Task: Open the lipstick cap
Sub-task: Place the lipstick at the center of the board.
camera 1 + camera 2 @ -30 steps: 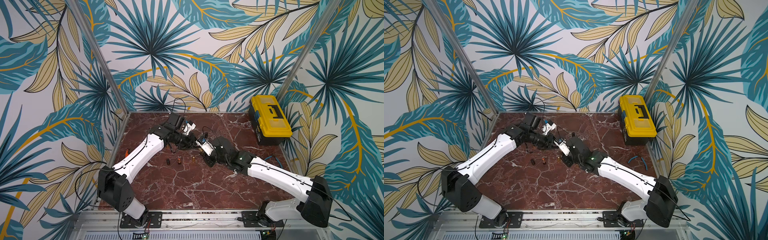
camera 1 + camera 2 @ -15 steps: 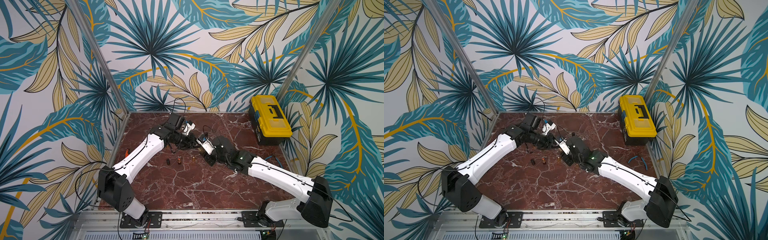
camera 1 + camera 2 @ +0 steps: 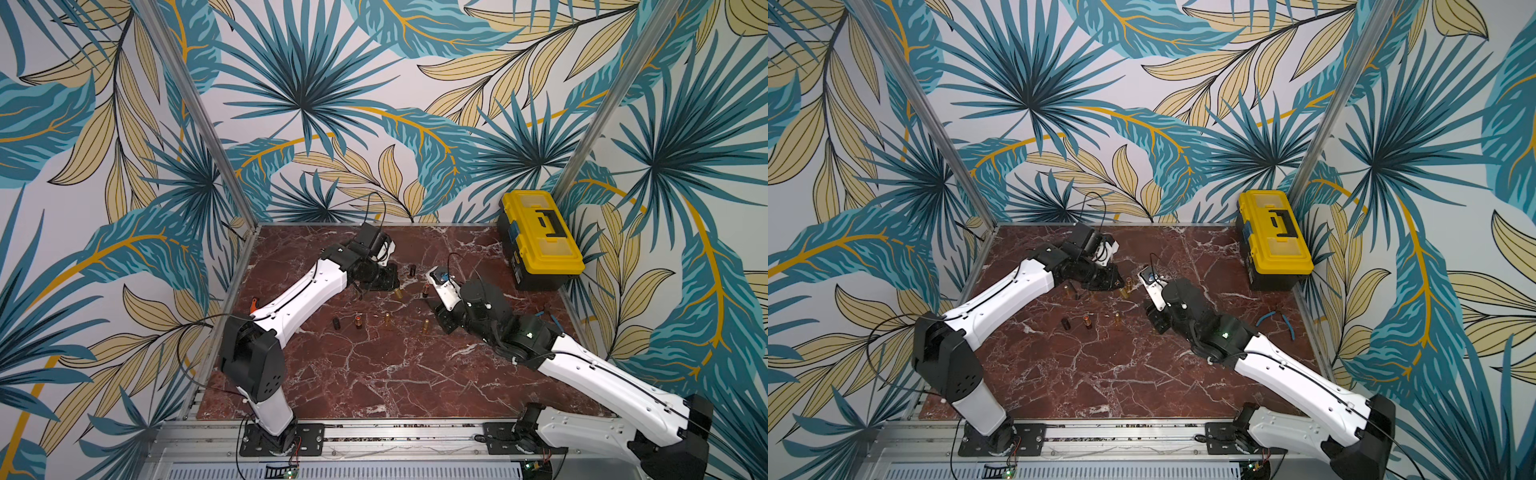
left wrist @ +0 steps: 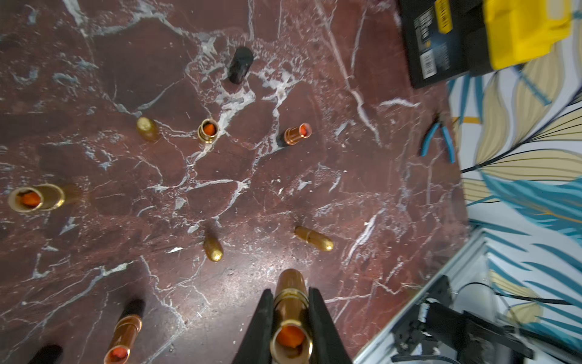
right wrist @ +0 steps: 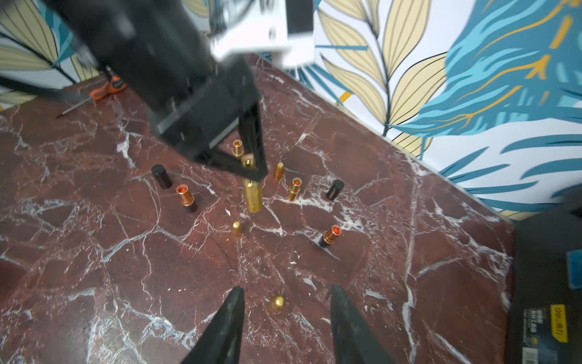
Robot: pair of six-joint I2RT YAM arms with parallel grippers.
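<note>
Gold metal shows between the black pads of the left gripper (image 4: 291,295). It is clamped hard on the lipstick (image 4: 290,315), across the ringed collar. The uncapped mouth faces the wrist camera, with the orange stick visible inside. In the right wrist view the tube hangs base-down over the marble (image 5: 157,268), a pose that would suit standing it upright like its neighbours.

The right gripper (image 5: 286,290) has its jaws well apart and holds nothing. A gold cap (image 5: 277,305) sits on the marble between the two fingertips, touching neither. With the cap off and free of both grippers, the opening of this tube looks done. The wide jaws would let the arm lift away without knocking the cap.

Around them other lipsticks (image 4: 208,130) stand uncapped, and loose caps (image 4: 313,238), gold and black, lie scattered well apart. Nearer the walls are a yellow toolbox (image 3: 540,245), blue pliers (image 4: 437,138) and an orange screwdriver (image 5: 107,89).

Several things cannot be made out:
- Whether the held tube's base touches the marble or hangs just above it.
- Whether the cap stands dome-up or lies pointing at the camera.
- The left arm in the right wrist view, which is smeared by blur.
- The near rim of the tube's mouth, which the left wrist view crops.
- The right jaws in both top views, where the wrist covers them and the tubes are mere specks.
</note>
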